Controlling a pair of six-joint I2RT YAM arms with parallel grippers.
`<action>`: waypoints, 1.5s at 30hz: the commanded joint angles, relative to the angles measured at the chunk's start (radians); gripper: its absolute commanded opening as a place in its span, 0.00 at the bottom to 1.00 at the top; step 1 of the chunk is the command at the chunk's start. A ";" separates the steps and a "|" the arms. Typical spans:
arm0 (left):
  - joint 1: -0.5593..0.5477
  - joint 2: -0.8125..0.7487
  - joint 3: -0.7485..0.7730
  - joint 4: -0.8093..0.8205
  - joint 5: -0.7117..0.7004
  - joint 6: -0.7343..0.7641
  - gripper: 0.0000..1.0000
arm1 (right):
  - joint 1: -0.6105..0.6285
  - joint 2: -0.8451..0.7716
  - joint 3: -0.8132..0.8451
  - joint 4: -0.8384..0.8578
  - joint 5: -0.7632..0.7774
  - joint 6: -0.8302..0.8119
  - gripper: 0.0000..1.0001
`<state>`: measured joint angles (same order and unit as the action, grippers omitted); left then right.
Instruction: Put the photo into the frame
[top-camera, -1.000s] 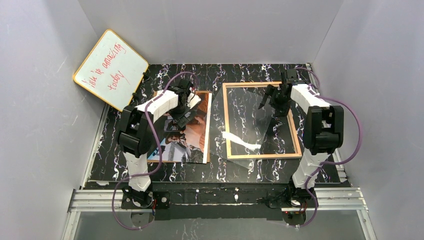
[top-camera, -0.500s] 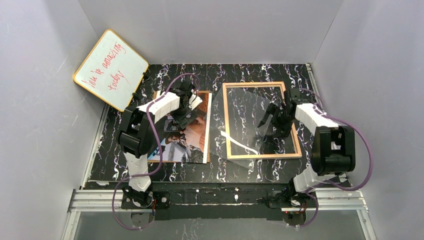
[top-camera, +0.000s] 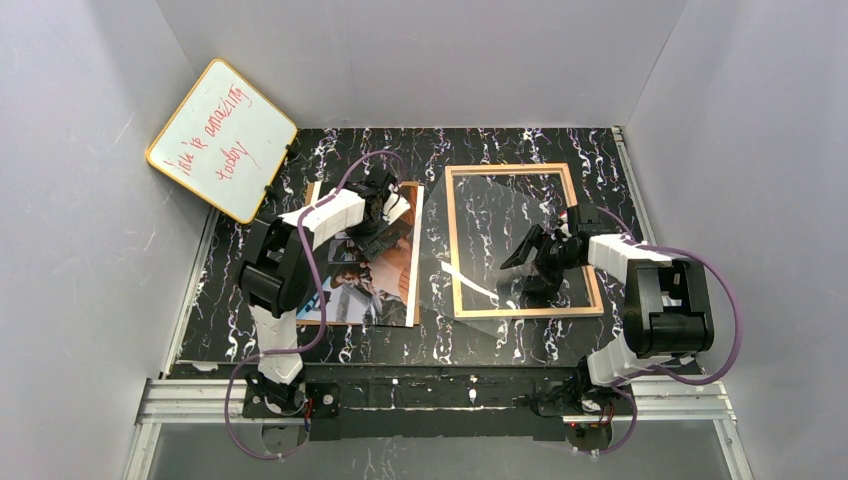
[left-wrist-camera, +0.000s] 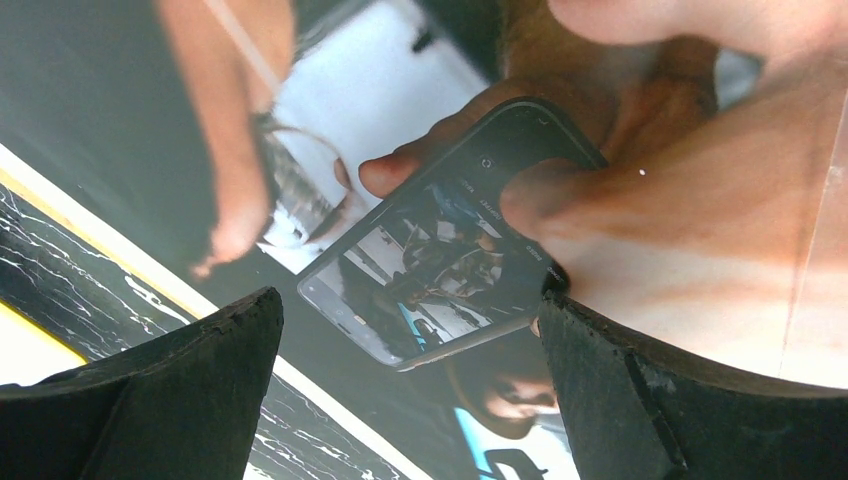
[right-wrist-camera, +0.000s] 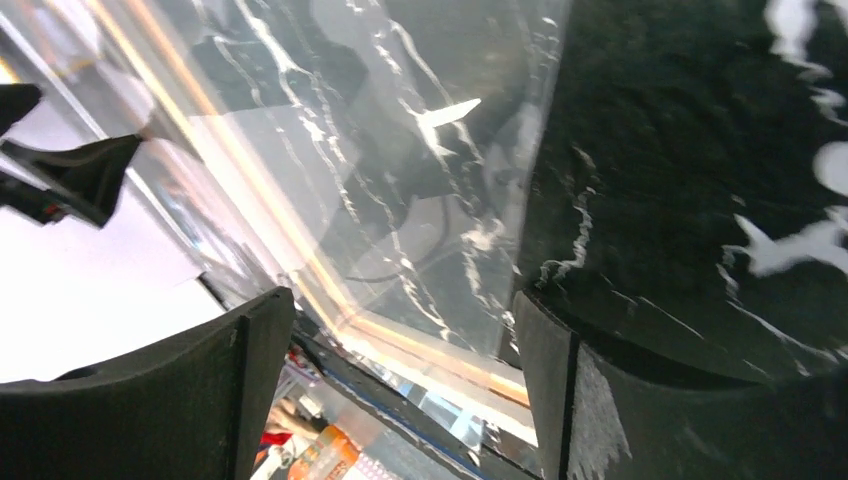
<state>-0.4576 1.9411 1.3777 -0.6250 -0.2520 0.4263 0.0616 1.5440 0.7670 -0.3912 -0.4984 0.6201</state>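
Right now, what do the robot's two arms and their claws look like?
The white-and-black left arm and right arm alternate white shells with bulky black joints. A loose purple cable loops along each. The black two-finger left claw and right claw have thick, matte, wedge-shaped fingers. I see no markings.

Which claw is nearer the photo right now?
Left. The left claw hangs open directly over the photo, at its far half; the right claw is open over the frame, beside it.
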 joint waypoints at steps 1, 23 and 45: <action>-0.006 -0.006 -0.023 -0.001 -0.004 -0.008 0.98 | 0.001 0.042 -0.092 0.237 -0.053 0.043 0.88; -0.066 0.064 -0.022 0.063 -0.050 0.009 0.98 | 0.015 -0.076 -0.451 1.162 -0.165 0.506 0.67; -0.045 -0.011 0.199 -0.076 -0.081 0.014 0.98 | 0.026 -0.161 0.203 0.225 -0.042 0.034 0.01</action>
<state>-0.5190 1.9591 1.4319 -0.6254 -0.3710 0.4713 0.1333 1.4647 0.6945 0.3420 -0.6270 0.9615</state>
